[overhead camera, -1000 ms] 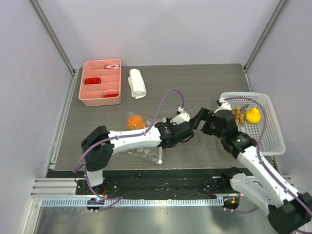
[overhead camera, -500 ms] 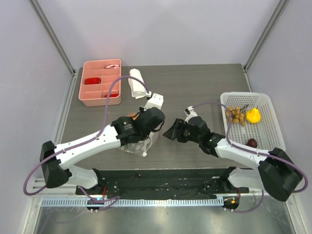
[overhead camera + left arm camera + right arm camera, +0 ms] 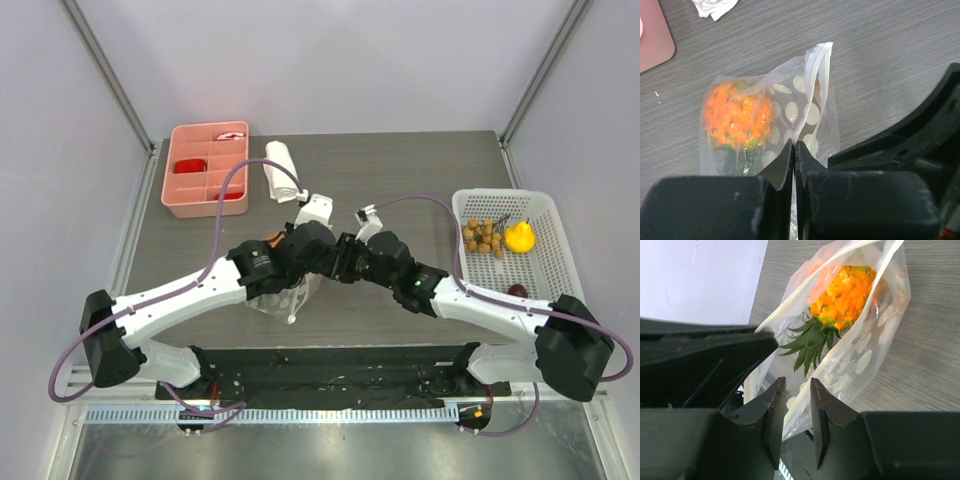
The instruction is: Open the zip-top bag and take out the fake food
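Note:
My left gripper (image 3: 794, 144) is shut on one rim of the clear zip-top bag (image 3: 810, 115), holding it up over the table. Inside the bag sits the fake food, an orange spiky fruit (image 3: 737, 117) with green leaves (image 3: 812, 340). My right gripper (image 3: 796, 382) is open, its fingers narrowly apart around the bag's (image 3: 865, 355) opposite rim. From above, both grippers meet mid-table, left gripper (image 3: 318, 262) against right gripper (image 3: 347, 262), with the bag (image 3: 285, 295) hanging under them. A yellow pear (image 3: 519, 237) and brown balls (image 3: 483, 236) lie in the white basket (image 3: 545, 205).
A pink compartment tray (image 3: 205, 170) with red pieces stands at the back left, with a rolled white towel (image 3: 281, 170) beside it. A dark red piece (image 3: 517, 291) also lies in the basket at the table's right edge.
My right arm swung left to the bag and its jaws narrowed around the rim. My left gripper stayed shut on the bag.

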Robot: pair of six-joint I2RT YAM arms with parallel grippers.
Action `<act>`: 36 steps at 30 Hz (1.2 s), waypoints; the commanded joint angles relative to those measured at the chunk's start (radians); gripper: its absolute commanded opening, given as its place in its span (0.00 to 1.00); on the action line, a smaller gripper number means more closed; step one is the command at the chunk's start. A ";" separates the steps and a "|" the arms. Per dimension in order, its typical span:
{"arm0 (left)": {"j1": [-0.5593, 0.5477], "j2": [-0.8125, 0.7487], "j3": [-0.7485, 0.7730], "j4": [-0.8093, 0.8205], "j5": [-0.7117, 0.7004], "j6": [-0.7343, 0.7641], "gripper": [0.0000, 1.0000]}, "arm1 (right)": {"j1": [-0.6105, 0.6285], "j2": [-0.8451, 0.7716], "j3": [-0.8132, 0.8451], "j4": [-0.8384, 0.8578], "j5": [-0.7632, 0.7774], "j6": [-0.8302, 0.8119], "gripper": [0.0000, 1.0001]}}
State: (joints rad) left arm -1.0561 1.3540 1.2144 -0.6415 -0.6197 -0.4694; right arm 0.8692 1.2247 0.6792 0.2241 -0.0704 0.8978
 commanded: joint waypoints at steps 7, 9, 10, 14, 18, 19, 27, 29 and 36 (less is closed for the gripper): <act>0.011 -0.111 -0.045 0.075 0.006 -0.086 0.00 | 0.036 0.258 0.125 0.175 -0.020 0.047 0.33; 0.011 -0.131 -0.065 0.092 0.018 -0.095 0.00 | 0.036 0.271 0.135 0.205 -0.003 0.049 0.33; 0.011 -0.138 -0.072 0.098 0.021 -0.112 0.00 | 0.034 0.278 0.146 0.208 0.001 0.050 0.34; 0.011 -0.151 -0.082 0.118 0.052 -0.115 0.00 | 0.036 0.363 0.194 0.208 -0.006 0.062 0.39; 0.011 -0.167 -0.079 0.123 0.100 -0.112 0.00 | 0.025 0.455 0.226 0.250 -0.042 0.050 0.48; 0.011 -0.180 -0.082 0.124 0.106 -0.113 0.00 | 0.021 0.470 0.229 0.254 -0.048 0.050 0.50; 0.066 -0.262 -0.110 0.065 0.120 -0.155 0.42 | 0.014 0.549 0.223 0.330 -0.115 0.023 0.60; 0.091 -0.355 -0.165 0.054 0.091 -0.190 0.49 | 0.014 0.549 0.233 0.296 -0.138 -0.009 0.61; 0.401 -0.411 -0.249 -0.256 0.047 -0.439 0.12 | 0.008 0.575 0.227 0.337 -0.239 -0.048 0.66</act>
State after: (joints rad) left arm -0.7925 0.9199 1.0180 -0.7166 -0.5446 -0.7513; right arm 0.8814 1.7874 0.8780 0.4732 -0.2310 0.8886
